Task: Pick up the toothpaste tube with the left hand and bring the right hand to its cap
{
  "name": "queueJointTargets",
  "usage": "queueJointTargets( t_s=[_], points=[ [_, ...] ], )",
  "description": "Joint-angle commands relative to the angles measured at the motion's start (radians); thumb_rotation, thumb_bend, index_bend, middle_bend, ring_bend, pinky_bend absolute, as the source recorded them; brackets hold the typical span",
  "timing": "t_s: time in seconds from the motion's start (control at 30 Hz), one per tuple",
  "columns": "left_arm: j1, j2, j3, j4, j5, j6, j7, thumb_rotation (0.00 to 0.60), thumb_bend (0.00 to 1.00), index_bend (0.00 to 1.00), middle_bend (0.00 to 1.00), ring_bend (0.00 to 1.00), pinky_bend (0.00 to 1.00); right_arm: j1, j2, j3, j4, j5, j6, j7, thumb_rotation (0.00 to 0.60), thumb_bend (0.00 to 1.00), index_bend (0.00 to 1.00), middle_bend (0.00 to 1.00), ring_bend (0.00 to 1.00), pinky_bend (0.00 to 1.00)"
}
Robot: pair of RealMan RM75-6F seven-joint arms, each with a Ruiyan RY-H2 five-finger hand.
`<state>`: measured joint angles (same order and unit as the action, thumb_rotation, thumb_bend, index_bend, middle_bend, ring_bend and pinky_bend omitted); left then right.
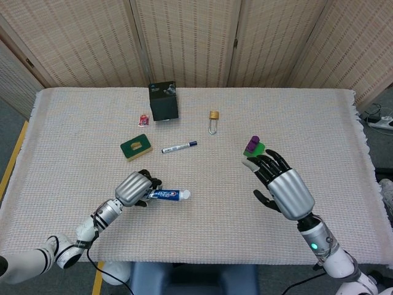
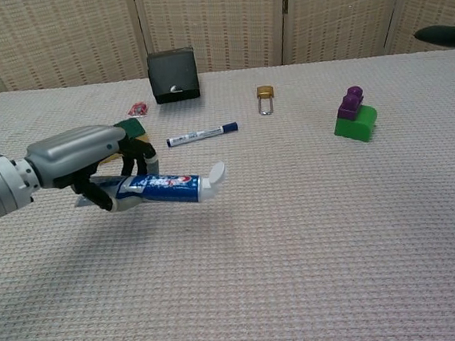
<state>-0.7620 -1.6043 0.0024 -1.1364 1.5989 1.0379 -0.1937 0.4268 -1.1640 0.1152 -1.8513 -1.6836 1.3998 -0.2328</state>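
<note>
My left hand (image 1: pixel 134 187) grips the tail of the blue and white toothpaste tube (image 1: pixel 163 195), which lies level and low over the cloth. Its white flip cap (image 2: pixel 215 175) points right and stands flipped open. In the chest view the left hand (image 2: pixel 81 155) wraps the tube (image 2: pixel 158 187) from above. My right hand (image 1: pixel 284 188) hovers far to the right of the cap, fingers spread and holding nothing. Only one dark fingertip (image 2: pixel 444 34) of it shows in the chest view, at the upper right edge.
A green and purple block (image 1: pixel 254 147) sits just beyond the right hand's fingers. Further back lie a blue-capped marker (image 1: pixel 179 147), a green and yellow block (image 1: pixel 136 146), a small red item (image 1: pixel 143 119), a black box (image 1: pixel 163 100) and a brass padlock (image 1: pixel 214 117).
</note>
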Motion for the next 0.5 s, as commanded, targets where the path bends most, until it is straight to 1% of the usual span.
queueJointTargets(
  t_s=[0.03, 0.07, 0.1, 0.13, 0.23, 0.33, 0.5],
  points=[
    [0.001, -0.020, 0.006, 0.021, -0.025, -0.041, 0.056, 0.600, 0.55, 0.47, 0.48, 0.37, 0.26, -0.009, 0.006, -0.006, 0.010, 0.004, 0.004, 0.014, 0.600, 0.35, 0.15, 0.24, 0.20, 0.13],
    [0.001, -0.022, 0.006, 0.024, -0.035, -0.054, 0.081, 0.600, 0.53, 0.43, 0.43, 0.33, 0.25, -0.013, 0.007, -0.008, 0.015, 0.006, 0.005, 0.019, 0.600, 0.35, 0.15, 0.24, 0.20, 0.13],
    [0.002, -0.023, 0.002, 0.022, -0.051, -0.070, 0.112, 0.600, 0.50, 0.34, 0.35, 0.27, 0.22, -0.018, 0.010, -0.011, 0.020, 0.007, 0.008, 0.026, 0.600, 0.35, 0.15, 0.24, 0.20, 0.13],
    [0.003, -0.022, -0.003, 0.016, -0.063, -0.078, 0.131, 0.600, 0.48, 0.27, 0.29, 0.22, 0.20, -0.021, 0.011, -0.012, 0.023, 0.007, 0.011, 0.030, 0.600, 0.35, 0.15, 0.24, 0.20, 0.13],
    [0.011, -0.011, -0.020, -0.018, -0.098, -0.085, 0.171, 0.600, 0.45, 0.15, 0.18, 0.13, 0.15, -0.034, 0.016, -0.015, 0.032, 0.007, 0.022, 0.043, 0.600, 0.35, 0.14, 0.24, 0.20, 0.13],
    [0.024, 0.007, -0.037, -0.053, -0.125, -0.073, 0.192, 0.600, 0.44, 0.11, 0.15, 0.10, 0.13, -0.044, 0.023, -0.017, 0.043, 0.014, 0.028, 0.056, 0.600, 0.35, 0.14, 0.24, 0.20, 0.13],
    [0.055, 0.065, -0.059, -0.126, -0.182, -0.058, 0.220, 0.600, 0.44, 0.10, 0.15, 0.10, 0.11, -0.063, 0.042, -0.024, 0.070, 0.034, 0.029, 0.082, 0.600, 0.35, 0.14, 0.24, 0.20, 0.13]
  ],
)
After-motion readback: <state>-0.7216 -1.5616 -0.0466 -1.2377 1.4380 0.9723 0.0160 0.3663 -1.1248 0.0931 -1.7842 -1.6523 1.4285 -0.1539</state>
